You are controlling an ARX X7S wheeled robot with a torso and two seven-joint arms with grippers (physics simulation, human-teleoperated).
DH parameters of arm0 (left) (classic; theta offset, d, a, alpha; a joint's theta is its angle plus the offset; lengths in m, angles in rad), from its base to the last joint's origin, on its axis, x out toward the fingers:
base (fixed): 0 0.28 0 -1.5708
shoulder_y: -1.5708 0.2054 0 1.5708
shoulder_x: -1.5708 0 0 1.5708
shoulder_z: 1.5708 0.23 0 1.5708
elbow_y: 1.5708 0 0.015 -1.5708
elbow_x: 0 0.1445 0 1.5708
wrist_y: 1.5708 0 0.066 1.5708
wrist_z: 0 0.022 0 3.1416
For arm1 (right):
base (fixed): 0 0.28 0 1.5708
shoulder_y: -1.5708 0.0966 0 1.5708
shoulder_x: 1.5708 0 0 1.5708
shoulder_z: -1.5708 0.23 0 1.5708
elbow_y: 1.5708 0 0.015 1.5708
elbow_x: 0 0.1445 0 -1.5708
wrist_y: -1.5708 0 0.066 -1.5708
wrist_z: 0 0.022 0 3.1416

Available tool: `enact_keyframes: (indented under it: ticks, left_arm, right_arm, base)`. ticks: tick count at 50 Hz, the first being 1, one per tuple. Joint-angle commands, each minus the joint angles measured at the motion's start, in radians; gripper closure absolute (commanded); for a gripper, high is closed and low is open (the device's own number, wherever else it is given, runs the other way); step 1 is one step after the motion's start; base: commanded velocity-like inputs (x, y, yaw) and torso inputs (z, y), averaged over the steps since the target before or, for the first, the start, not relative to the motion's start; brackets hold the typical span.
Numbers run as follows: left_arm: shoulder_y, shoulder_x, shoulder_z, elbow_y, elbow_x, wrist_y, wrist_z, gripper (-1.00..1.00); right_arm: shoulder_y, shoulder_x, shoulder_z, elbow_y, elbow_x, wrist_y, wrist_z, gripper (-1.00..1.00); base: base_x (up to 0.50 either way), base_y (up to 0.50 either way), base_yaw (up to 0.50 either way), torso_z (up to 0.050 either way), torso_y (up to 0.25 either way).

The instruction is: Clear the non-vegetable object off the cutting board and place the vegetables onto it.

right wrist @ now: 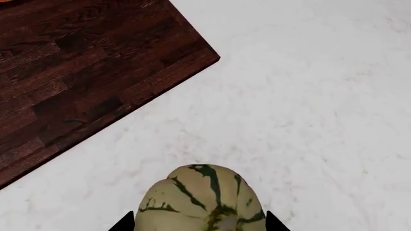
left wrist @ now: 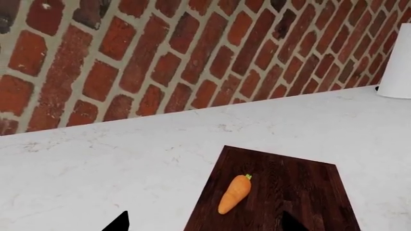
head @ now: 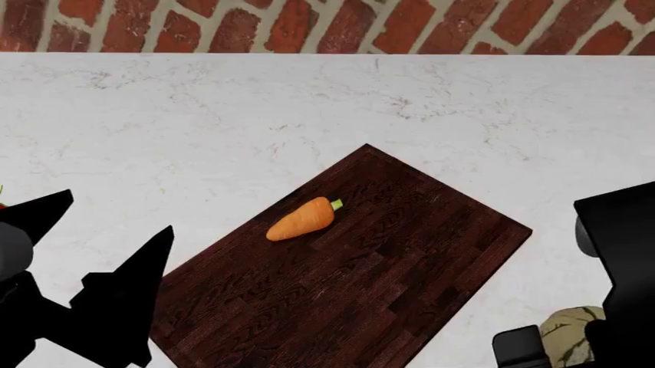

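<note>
Head view, lower left of the frame: the left pincer is nearest the camera, its two dark fingertips spread apart and holding nothing, one tip over the white marble worktop and the other at the near left edge of the cutting board. In the left wrist view the same two tips show only as small black points at the bottom edge, wide apart, with the board's left edge between them.

Lower right of the head view: the right pincer appears as a black block beside the squash, of which only a cream patch shows at the bottom edge. In the right wrist view the squash, cream with dark green stripes, fills the bottom centre; a black fingertip stands on each side of it, close against its flanks. Whether they grip it cannot be told. The squash rests on the worktop, off the board, whose corner lies in the upper left of that frame.

Centre of the head view: the carrot lies on its side on the board, in the board's far left part, green stem tip pointing toward the upper right.

Top of the head view: a red brick wall bounds the worktop. A white object stands at the right edge of the left wrist view.
</note>
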Motion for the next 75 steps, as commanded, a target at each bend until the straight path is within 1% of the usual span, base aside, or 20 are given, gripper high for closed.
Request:
enact_keyframes:
  ticks: [1, 19, 30, 38, 55, 75]
  left_arm:
    - [-0.019, 0.005, -0.007, 0.004, -0.014, -0.005, -0.006, -1.00]
    - [-0.007, -0.012, -0.021, 0.021, -0.009, 0.014, -0.008, -1.00]
    - [0.008, -0.020, -0.025, 0.030, -0.003, 0.026, -0.008, -1.00]
    - [0.022, -0.031, -0.028, 0.035, 0.002, 0.036, -0.009, -1.00]
    - [0.043, -0.057, -0.040, 0.046, 0.007, 0.059, -0.006, -1.00]
    - [0.078, -0.069, -0.041, 0.049, 0.026, 0.083, -0.003, -1.00]
  right_arm:
    - [-0.034, 0.019, -0.016, -0.024, 0.004, 0.019, -0.004, 1.00]
    - [0.182, -0.049, -0.003, 0.014, 0.159, 0.111, 0.119, 1.00]
    - [0.270, -0.128, -0.007, 0.083, 0.174, 0.156, 0.136, 1.00]
    - [0.284, -0.207, 0.000, 0.152, 0.112, 0.184, 0.093, 1.00]
    - [0.293, -0.358, 0.010, 0.209, 0.039, 0.196, 0.018, 1.00]
    - [0.276, -0.493, 0.041, 0.291, -0.130, 0.218, -0.130, 1.00]
  base:
    - [0.00, 0.00, 0.00, 0.000, 0.000]
    - [0.00, 0.00, 0.00, 0.000, 0.000]
    - [0.00, 0.00, 0.00, 0.000, 0.000]
    - [0.00, 0.00, 0.00, 0.000, 0.000]
    - [0.00, 0.00, 0.00, 0.000, 0.001]
    - [0.00, 0.00, 0.00, 0.000, 0.001]
